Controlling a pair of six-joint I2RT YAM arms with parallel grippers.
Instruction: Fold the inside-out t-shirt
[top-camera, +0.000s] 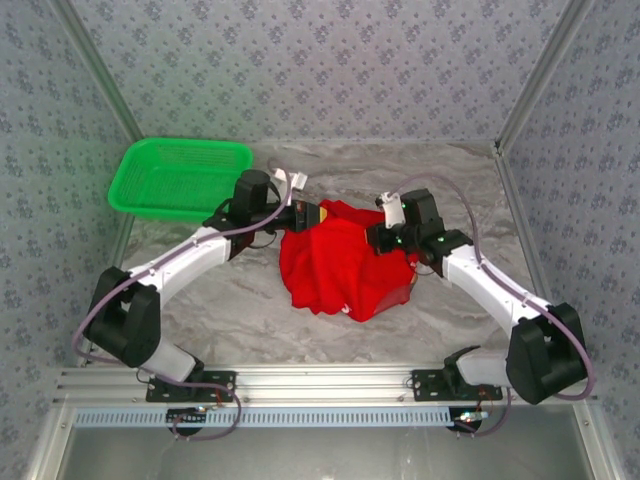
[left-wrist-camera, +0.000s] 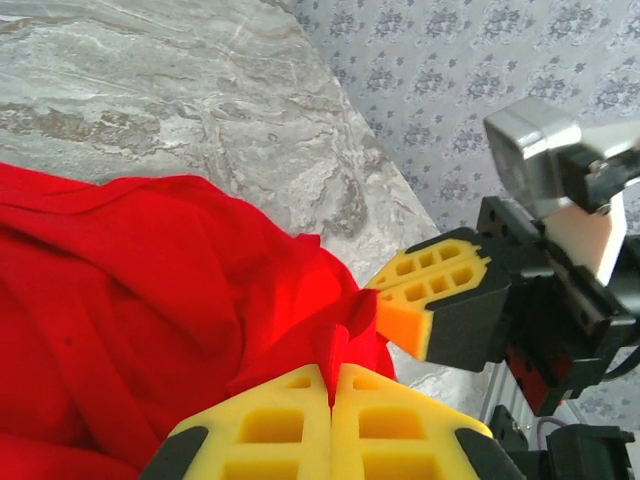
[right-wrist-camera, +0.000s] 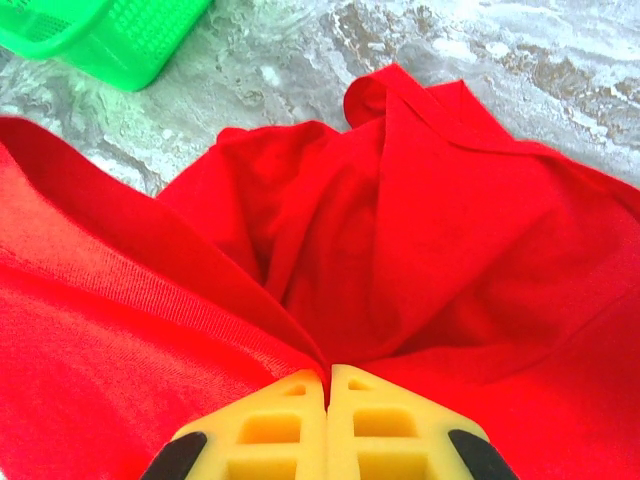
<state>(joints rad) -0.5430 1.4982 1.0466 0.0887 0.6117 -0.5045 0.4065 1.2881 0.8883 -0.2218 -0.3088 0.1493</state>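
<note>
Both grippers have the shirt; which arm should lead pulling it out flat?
Left, probably. The left gripper pinches a thin edge fold of the t-shirt with table just beyond; the right gripper is shut deep in bunched cloth.

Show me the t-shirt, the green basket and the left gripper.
t-shirt (top-camera: 345, 265), top view, middle of the bunched cloth.
green basket (top-camera: 175, 175), top view, bare mesh floor.
left gripper (left-wrist-camera: 332, 372), left wrist view, between its shut fingertips.

Bare bench lies open across the lower middle of the frame, below the red shirt. A green basket blocks the upper left. The left arm and right arm crowd the shirt's sides.
</note>
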